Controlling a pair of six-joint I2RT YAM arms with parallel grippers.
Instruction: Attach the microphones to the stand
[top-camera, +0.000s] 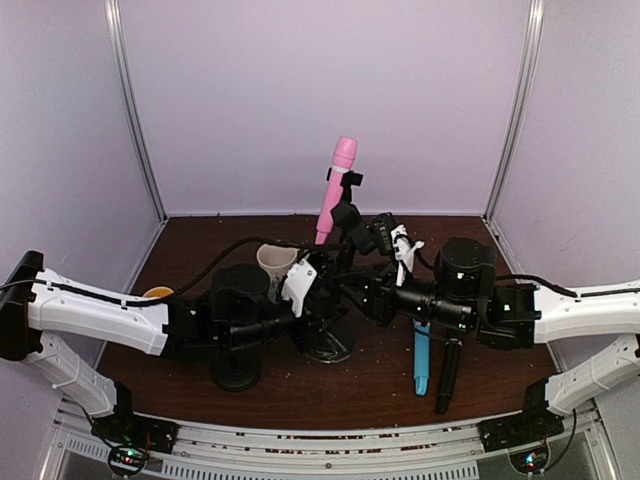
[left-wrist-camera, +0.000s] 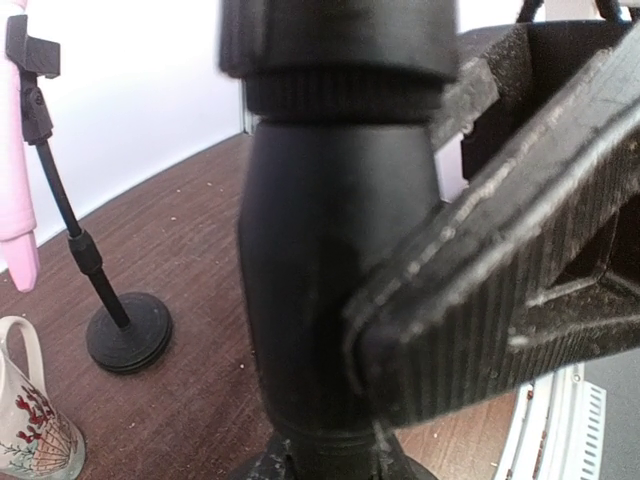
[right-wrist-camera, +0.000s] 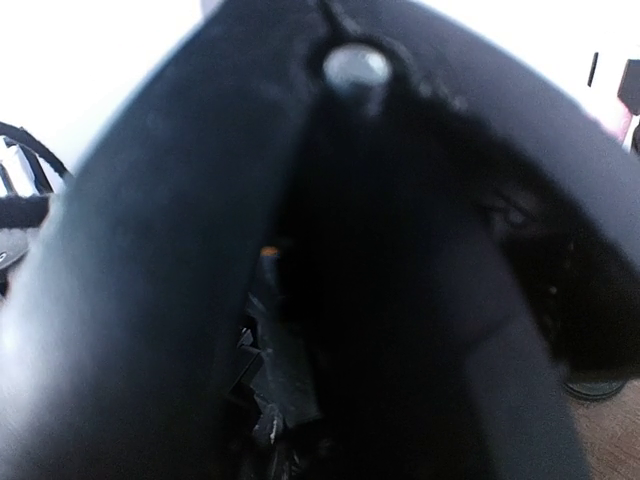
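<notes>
1. Top view: the pink microphone (top-camera: 338, 190) stands upright in a clip (top-camera: 350, 182), toward the middle of the desk's (top-camera: 330, 400) far edge. The light blue microphone (top-camera: 422, 362) and a black microphone (top-camera: 447, 378) lie side by side on the desk toward its near right corner, under the right arm, and nothing holds either. Both arms reach into the middle of the desk, where the right gripper (top-camera: 380, 295) is lost among black parts.

2. Left wrist view: the left gripper (left-wrist-camera: 345, 345) is clamped tight on a thick black microphone, one finger pressed flat against its side. Beyond it, a stand (left-wrist-camera: 128, 335) rests on its round base with the pink microphone at its top. A flowered mug (left-wrist-camera: 30, 425) sits near that base.

3. Right wrist view: this shows only dark, blurred shapes close up. The right gripper is closed almost fully. I cannot tell from this view what it pinches.

4. Step in hand, as I judge it: one microphone of four is mounted, and a black one is being passed from the left gripper to the right.

5. The next move probably calls for the left gripper to let go, leaving the black microphone to the right gripper.
</notes>
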